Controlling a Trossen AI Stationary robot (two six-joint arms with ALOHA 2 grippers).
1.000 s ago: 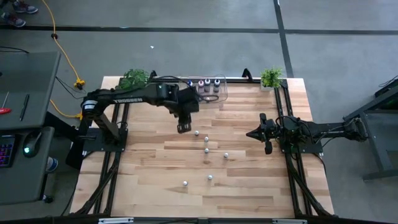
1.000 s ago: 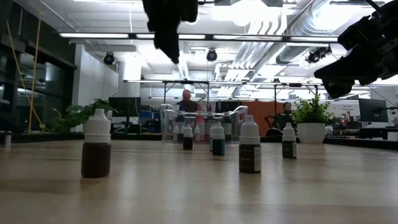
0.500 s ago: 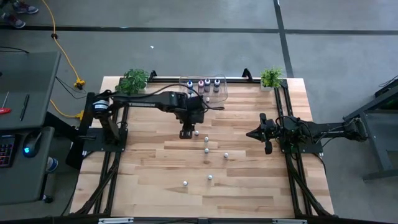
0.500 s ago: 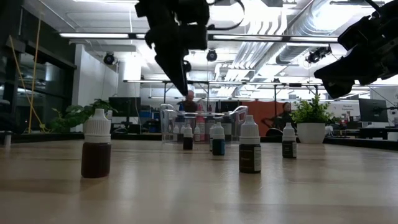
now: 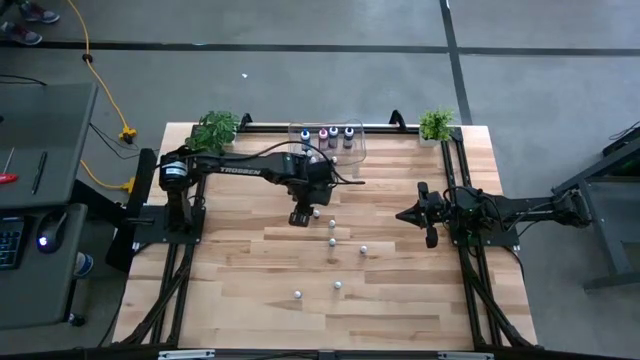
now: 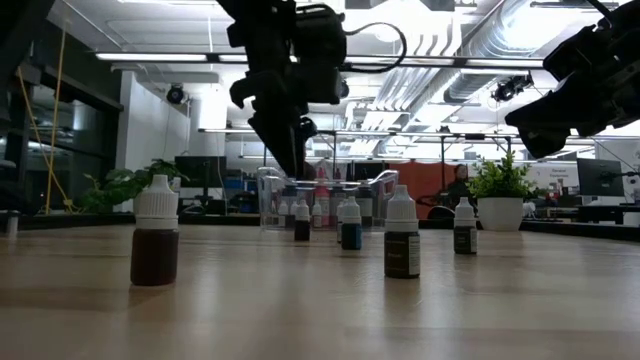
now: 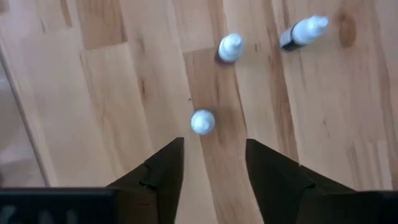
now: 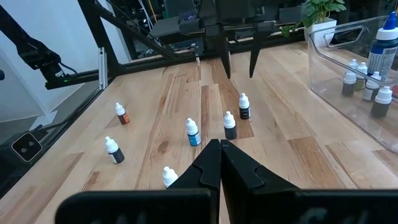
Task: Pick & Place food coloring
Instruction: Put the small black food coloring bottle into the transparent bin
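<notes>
Overhead shot: my left gripper (image 5: pixel 300 217) hangs empty over the table, a small bottle (image 5: pixel 316 213) just at its 3 o'clock. Wrist cam: fingers (image 7: pixel 163 169) spread, that bottle (image 7: pixel 202 121) just beyond the tips, untouched. My right gripper (image 8: pixel 219 147) is pinched closed, holding nothing.

Overhead camera looks down at an angle, whole table (image 5: pixel 400 300) in frame. Low one sits at its surface, facing the far edge. Left wrist camera stares down close at the boards; right wrist looks across, sharing the small bottles (image 8: pixel 229 125) mid-table.
</notes>
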